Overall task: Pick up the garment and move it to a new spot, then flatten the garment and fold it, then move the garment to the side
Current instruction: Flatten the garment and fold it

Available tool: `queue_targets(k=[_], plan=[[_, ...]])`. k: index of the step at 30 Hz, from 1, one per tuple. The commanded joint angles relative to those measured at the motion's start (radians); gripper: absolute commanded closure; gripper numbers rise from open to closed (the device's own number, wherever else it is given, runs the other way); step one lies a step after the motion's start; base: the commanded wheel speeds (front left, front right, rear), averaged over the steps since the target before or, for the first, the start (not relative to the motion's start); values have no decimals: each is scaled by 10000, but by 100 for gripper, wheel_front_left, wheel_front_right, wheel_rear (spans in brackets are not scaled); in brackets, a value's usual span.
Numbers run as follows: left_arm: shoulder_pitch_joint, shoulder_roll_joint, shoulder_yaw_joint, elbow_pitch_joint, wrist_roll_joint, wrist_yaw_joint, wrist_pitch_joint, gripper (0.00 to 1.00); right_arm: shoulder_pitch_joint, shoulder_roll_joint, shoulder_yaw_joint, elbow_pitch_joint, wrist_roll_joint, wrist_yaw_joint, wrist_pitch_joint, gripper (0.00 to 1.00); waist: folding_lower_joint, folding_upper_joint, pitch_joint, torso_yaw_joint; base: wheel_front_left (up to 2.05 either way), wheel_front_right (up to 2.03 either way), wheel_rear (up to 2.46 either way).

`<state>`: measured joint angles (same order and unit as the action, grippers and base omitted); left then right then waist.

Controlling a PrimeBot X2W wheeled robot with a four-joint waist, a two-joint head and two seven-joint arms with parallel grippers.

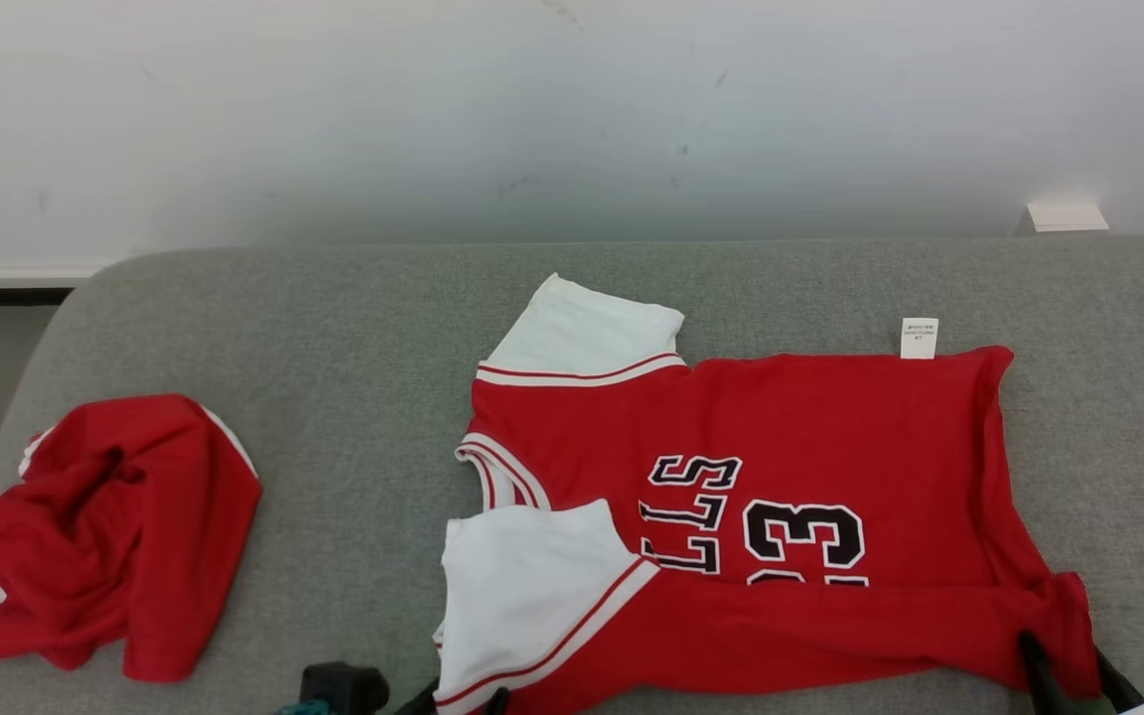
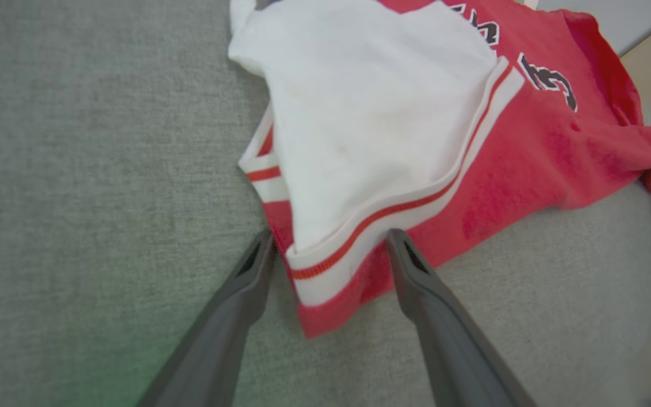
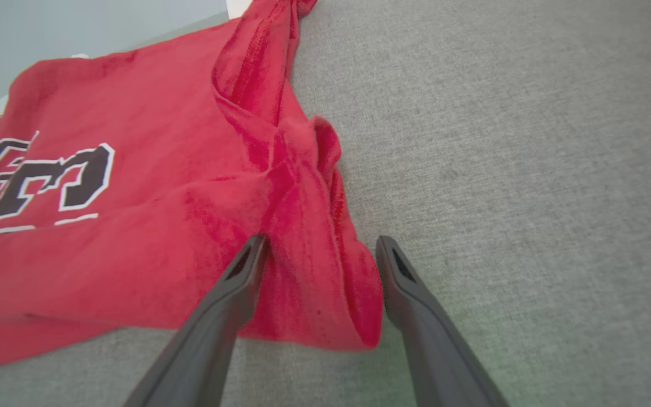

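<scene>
The garment [image 1: 781,447] is a red jersey with white sleeves and black lettering, spread on the grey cushion [image 1: 334,348] with its near edge rumpled. My left gripper [image 1: 463,700] stands open at the near white sleeve. In the left wrist view the left gripper [image 2: 330,237] straddles the striped hem corner of the garment [image 2: 370,113], one finger on each side. My right gripper [image 1: 1064,660] is open at the bunched near-right corner. The right wrist view has the right gripper [image 3: 321,242] with its fingers on either side of a red fold of the garment [image 3: 133,237].
A second red and white garment [image 1: 105,536] lies crumpled at the cushion's left end. A white care label [image 1: 919,338] sticks out from the jersey's far edge. A pale wall rises behind, with a small white box [image 1: 1067,215] at the back right.
</scene>
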<state>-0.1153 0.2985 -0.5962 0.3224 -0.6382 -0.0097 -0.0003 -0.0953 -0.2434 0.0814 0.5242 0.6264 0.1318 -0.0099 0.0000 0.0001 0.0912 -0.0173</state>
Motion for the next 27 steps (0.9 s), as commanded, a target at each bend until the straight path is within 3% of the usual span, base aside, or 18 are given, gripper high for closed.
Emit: queue_targets(k=[1,2,3,4,5,17,22,27], plan=[[-88,-79,-50,253,-114,-85,108,3,-172,-76,124,185,171,-22,73,16,0,-1,18,-22,0,0,0],[-134,-110,-82,324,-159,-127,184,51,-223,-100,192,240,193,-24,88,51,0,-1,27,-25,0,0,0],[-160,-124,-137,395,-163,-156,234,79,-261,-114,249,304,225,-22,111,59,0,-1,36,-26,0,0,0],[-164,-133,-164,448,-166,-177,238,100,-270,-112,297,361,241,-22,112,94,0,-1,39,-25,0,0,0],[-166,-132,-174,480,-176,-202,226,100,-271,-121,331,415,280,-22,99,100,0,-1,31,-22,0,0,0],[1,370,-116,-327,-338,-122,652,100,-137,-720,385,-211,626,-24,-78,100,0,-1,-299,116,0,0,0],[372,920,-232,-1359,-443,49,1597,100,503,-1227,116,-925,690,-24,731,100,0,-1,-401,202,0,0,0],[993,1560,-236,-2587,-601,502,2530,100,1411,-1349,-601,-1701,444,-25,1590,100,0,-1,-425,192,0,0,0]])
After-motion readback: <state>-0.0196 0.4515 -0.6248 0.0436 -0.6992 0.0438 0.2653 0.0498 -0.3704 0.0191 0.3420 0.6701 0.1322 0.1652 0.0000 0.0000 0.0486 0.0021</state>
